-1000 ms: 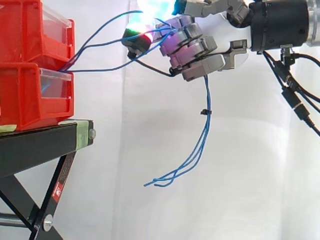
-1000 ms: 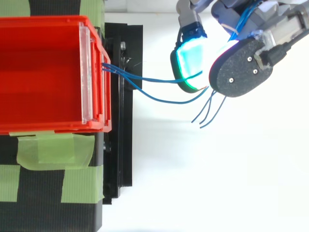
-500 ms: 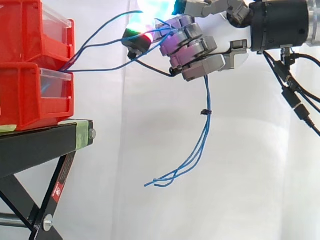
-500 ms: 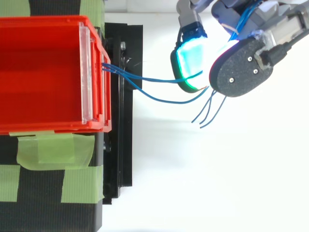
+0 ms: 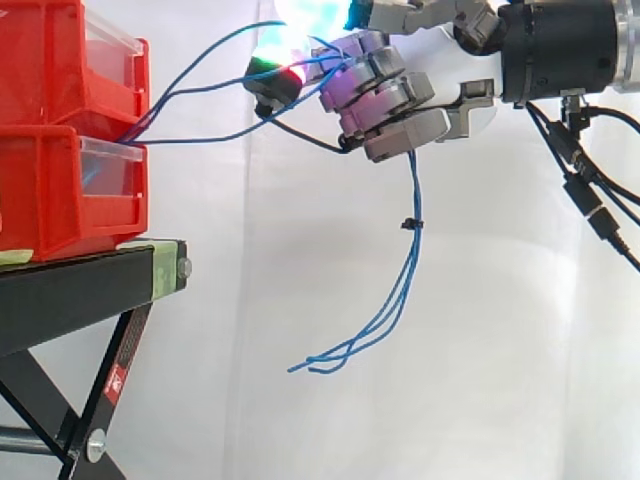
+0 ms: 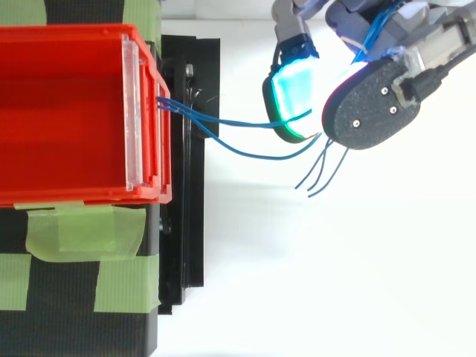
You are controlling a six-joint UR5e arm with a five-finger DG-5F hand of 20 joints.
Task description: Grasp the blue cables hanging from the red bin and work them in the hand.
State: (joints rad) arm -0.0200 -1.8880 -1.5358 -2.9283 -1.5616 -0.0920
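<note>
Thin blue cables point(image 5: 200, 100) point(image 6: 245, 137) run from the gap between the stacked red bins point(image 5: 60, 130) rightward into my hand point(image 5: 385, 100). The hand point(image 6: 372, 97) sits to the right of the bins, at about their height, fingers curled round the cables. Glowing pads point(image 6: 291, 93) press against the strands. Below the hand the loose cable ends point(image 5: 395, 290) hang down, bound by a small black tie point(image 5: 409, 223), and curl left at the bottom.
The red bins point(image 6: 67, 119) sit on a black stand point(image 5: 90, 290) with green tape point(image 6: 82, 230) at the left. A white curtain lies behind and below the hand.
</note>
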